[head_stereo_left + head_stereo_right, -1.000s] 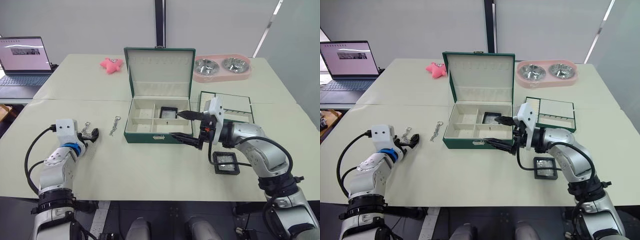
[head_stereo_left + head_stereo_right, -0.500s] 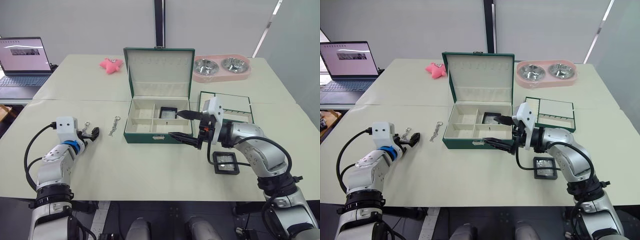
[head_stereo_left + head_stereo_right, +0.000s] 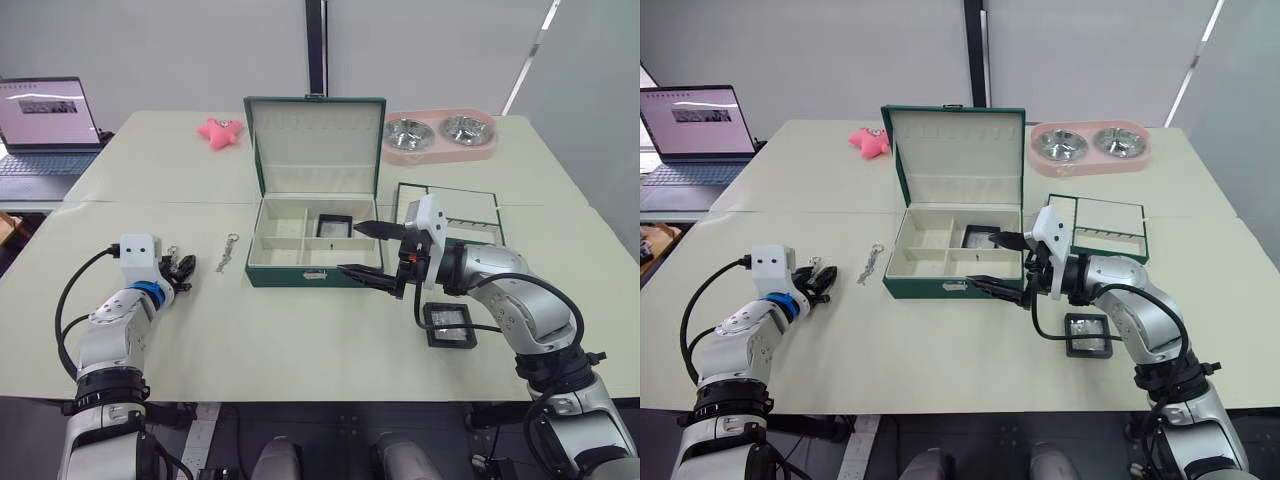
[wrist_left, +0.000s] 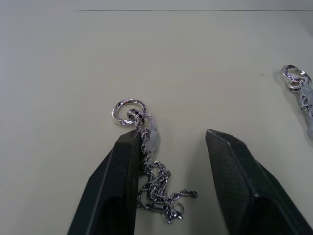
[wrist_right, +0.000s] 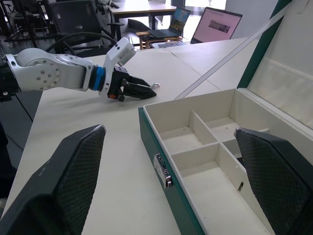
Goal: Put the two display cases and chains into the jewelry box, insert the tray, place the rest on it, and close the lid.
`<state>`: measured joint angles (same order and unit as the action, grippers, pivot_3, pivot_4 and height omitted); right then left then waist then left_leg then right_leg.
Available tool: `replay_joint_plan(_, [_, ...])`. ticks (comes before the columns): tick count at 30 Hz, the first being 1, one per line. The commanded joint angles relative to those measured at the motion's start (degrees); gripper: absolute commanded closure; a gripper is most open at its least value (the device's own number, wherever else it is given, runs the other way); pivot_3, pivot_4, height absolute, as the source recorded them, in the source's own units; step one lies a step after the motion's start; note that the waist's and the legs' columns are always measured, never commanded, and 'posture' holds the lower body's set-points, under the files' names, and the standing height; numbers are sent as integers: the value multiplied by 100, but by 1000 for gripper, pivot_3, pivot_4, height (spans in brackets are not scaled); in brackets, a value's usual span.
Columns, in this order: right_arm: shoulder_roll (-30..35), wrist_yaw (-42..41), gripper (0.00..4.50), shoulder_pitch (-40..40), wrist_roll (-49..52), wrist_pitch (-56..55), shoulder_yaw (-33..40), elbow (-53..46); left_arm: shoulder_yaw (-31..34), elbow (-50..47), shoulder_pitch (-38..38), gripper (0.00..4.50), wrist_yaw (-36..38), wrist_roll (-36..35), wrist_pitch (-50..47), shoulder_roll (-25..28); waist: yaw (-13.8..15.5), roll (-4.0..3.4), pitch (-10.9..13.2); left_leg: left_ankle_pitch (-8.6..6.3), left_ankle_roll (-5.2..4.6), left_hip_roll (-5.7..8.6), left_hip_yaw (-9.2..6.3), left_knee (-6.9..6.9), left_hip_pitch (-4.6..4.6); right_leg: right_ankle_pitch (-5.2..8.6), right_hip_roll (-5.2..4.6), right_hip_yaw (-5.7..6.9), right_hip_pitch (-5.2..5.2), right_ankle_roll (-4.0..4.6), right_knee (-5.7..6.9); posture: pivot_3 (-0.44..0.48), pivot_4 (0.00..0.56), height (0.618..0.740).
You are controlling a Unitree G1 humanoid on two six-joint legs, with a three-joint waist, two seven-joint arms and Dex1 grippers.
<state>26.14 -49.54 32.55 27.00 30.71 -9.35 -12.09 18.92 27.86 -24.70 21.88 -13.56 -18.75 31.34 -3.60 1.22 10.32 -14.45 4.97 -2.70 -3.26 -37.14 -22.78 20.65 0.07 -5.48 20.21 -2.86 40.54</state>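
Lying between spread left end effector fingers: chain | right end effector spread

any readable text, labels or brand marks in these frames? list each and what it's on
No text can be read.
Laptop screen: a bright page with a dark image strip, any writing too small to read.
Jewelry box, lid, tray, display cases: no print or logo visible.
Pink double bowl and pink star toy: no markings visible.
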Motion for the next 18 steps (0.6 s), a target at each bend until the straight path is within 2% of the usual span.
replay_joint_plan(1, [25, 0, 0, 40, 2, -71, 135, -160, -24, 255, 150, 3622, -127, 92, -144, 7, -10, 0, 0, 0, 0, 0, 0, 0, 0, 0, 0, 0, 0, 0, 0, 0, 150, 740])
replay_joint_plan(4, [23, 0, 0, 46, -3, -80, 138, -147, -22, 247, 164, 4475, -141, 83, -148, -2, -15, 0, 0, 0, 0, 0, 0, 0, 0, 0, 0, -1, 0, 0, 0, 0, 150, 740])
replay_joint_plan(13, [14, 0, 0, 56, -18, -124, 150, -114, 24, -3, 299, 4475, -198, -9, -99, -67, -28, 0, 0, 0, 0, 0, 1, 1, 0, 0, 0, -2, 0, 0, 0, 0, 150, 740])
replay_joint_plan(18, [57, -20, 0, 152, 52, -104, 259, -181, 266, -679, 364, 4475, -488, -186, -148, -117, -40, 0, 0, 0, 0, -1, -1, 2, -4, 0, -1, -1, 2, 0, -3, 0, 150, 740])
